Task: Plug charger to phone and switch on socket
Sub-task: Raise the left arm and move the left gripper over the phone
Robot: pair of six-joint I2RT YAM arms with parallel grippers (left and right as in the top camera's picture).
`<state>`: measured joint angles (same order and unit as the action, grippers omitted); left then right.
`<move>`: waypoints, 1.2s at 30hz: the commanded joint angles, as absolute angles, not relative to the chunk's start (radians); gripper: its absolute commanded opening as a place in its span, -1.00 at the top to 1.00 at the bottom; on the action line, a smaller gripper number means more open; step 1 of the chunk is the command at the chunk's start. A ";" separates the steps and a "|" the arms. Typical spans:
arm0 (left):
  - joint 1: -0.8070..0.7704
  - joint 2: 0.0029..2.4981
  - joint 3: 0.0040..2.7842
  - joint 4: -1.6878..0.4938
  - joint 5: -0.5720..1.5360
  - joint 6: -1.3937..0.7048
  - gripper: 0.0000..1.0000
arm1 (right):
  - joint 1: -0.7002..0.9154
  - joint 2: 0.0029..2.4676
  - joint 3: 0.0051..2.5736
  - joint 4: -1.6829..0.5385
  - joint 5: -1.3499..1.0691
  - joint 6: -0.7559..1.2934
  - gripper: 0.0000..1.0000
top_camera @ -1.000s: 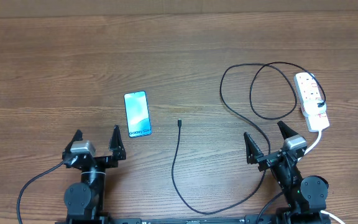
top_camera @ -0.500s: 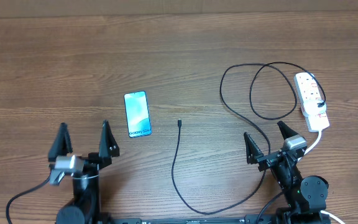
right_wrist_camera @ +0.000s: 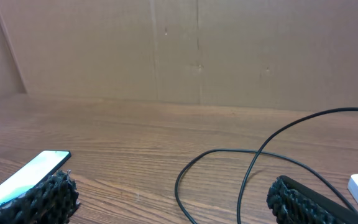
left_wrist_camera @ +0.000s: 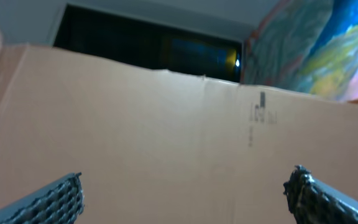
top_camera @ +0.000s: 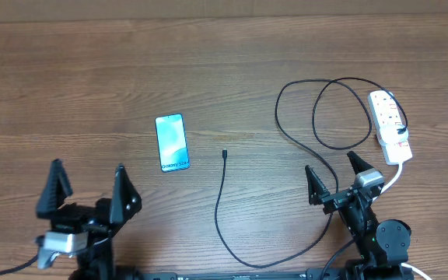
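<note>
— Jaws?
— Wide and empty on left gripper (top_camera: 88,169) and right gripper (top_camera: 330,163).
— Parts?
— On the worktop (top_camera: 68,78): phone (top_camera: 171,142) flat; charger (top_camera: 224,155) tip near its right, unplugged, likely staged for pickup; socket (top_camera: 390,124) far right.

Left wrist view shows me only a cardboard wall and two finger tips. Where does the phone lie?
Observer: The phone lies flat on the table, screen lit, ahead of the left fingers and untouched.
Operator: And the charger's plug?
Observer: The charger has its free tip right of the phone, apart from it and not plugged in.
Operator: The socket?
Observer: The socket sits at the far right, beyond the right fingers, which stand open and hold nothing.
</note>
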<state>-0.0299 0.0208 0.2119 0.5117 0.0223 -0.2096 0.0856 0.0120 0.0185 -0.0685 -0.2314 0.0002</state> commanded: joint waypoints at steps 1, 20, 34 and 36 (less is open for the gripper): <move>-0.021 0.066 0.410 0.364 0.053 -0.217 -1.00 | 0.089 0.006 0.008 -0.062 -0.229 0.004 -1.00; -0.021 0.927 1.544 -0.714 0.171 -0.141 -1.00 | 0.089 0.006 0.008 -0.062 -0.229 0.004 -1.00; -0.021 1.520 1.815 -1.192 0.178 -0.127 -0.99 | 0.089 0.006 0.008 -0.062 -0.229 0.004 -1.00; -0.021 1.596 1.815 -1.240 0.178 -0.128 -1.00 | 0.089 0.006 0.008 -0.062 -0.229 0.004 -1.00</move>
<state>-0.0299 1.5055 1.7931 -1.1942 0.1623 -0.1490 0.0856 0.0120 0.0185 -0.0677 -0.2314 0.0002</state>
